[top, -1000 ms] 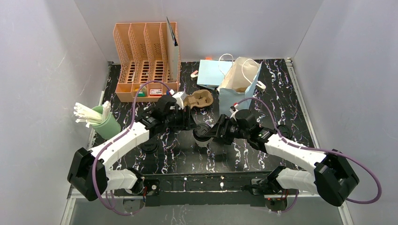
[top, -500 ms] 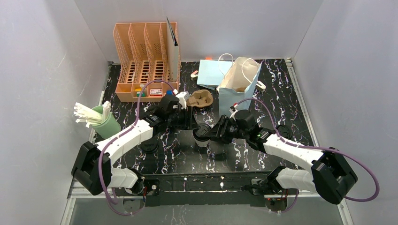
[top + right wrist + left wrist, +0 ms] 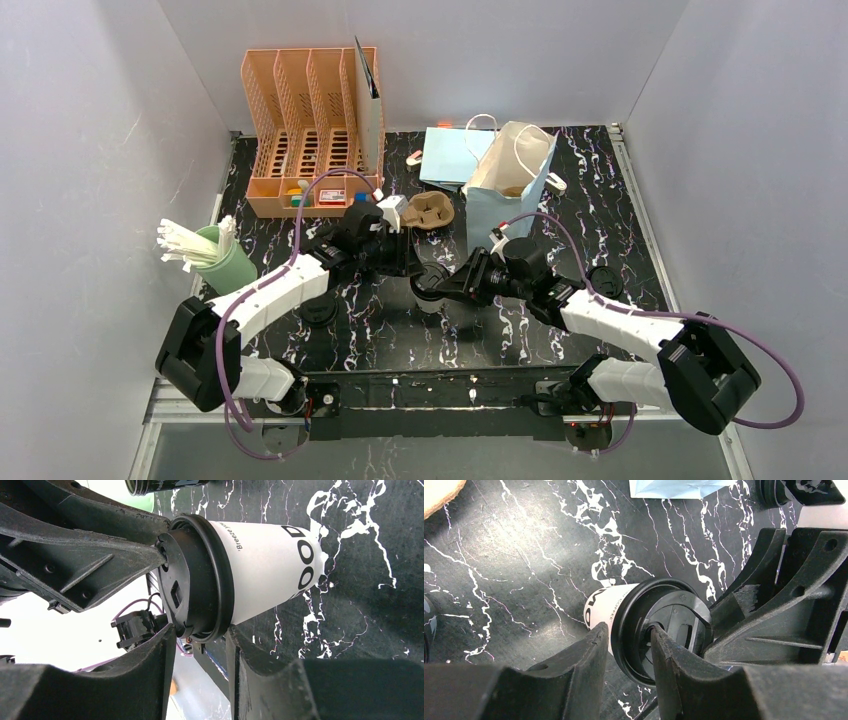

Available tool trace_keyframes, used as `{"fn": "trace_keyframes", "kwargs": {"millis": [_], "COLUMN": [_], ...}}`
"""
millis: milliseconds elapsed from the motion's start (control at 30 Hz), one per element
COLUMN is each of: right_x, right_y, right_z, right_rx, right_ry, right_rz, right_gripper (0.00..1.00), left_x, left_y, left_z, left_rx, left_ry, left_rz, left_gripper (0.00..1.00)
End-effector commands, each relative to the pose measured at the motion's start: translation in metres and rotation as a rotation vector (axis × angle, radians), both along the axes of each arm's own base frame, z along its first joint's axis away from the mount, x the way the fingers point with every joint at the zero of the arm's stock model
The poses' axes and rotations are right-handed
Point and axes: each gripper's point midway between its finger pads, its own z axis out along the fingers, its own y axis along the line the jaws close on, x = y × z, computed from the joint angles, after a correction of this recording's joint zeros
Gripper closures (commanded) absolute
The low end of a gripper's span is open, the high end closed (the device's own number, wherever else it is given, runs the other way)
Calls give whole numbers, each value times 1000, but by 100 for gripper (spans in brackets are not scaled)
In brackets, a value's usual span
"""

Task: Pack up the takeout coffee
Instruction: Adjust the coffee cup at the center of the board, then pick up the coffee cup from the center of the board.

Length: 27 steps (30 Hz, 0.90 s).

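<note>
A white takeout coffee cup [image 3: 431,292] with a black lid [image 3: 664,625] is mid-table between both arms. My left gripper [image 3: 626,647] straddles the lid's rim, one fingertip outside it and the other on the lid top, still slightly open. Opposite, my right gripper [image 3: 200,635] straddles the lid [image 3: 197,580] edge from the side, jaws narrowed close to it and open. Two more black-lidded cups sit at the left [image 3: 318,312] and right [image 3: 607,280]. The brown carrier [image 3: 425,210] lies behind.
A light-blue paper bag [image 3: 512,180] stands open at the back right with a flat blue bag [image 3: 448,155] behind it. An orange desk organiser [image 3: 310,130] fills the back left. A green cup of white sticks [image 3: 215,258] stands at the left edge.
Both grippers have narrowed around the middle cup's lid. The left arm has reached a little further right toward the cup, and the right gripper has edged left onto it.
</note>
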Motion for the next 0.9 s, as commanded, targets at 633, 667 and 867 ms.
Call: {"fn": "trace_keyframes", "kwargs": {"millis": [633,667,867], "right_x": [-20,-20,-20], "right_y": [-41,-42,-36], "right_z": [-93,-94,-86], "right_rx": [-355,-362,-338], "right_ry": [60,58,42], "right_rz": [-33,-34,-10], "right_gripper": [53,52,44], "left_x": [-30,-30,-29], "left_y": [22,22,21], "left_z": [-57,-58,-57], "left_rx": [93,94,85], "left_ry": [110,111,111], "left_rz": [-7,-6,-5], "left_gripper": [67,67,66]}}
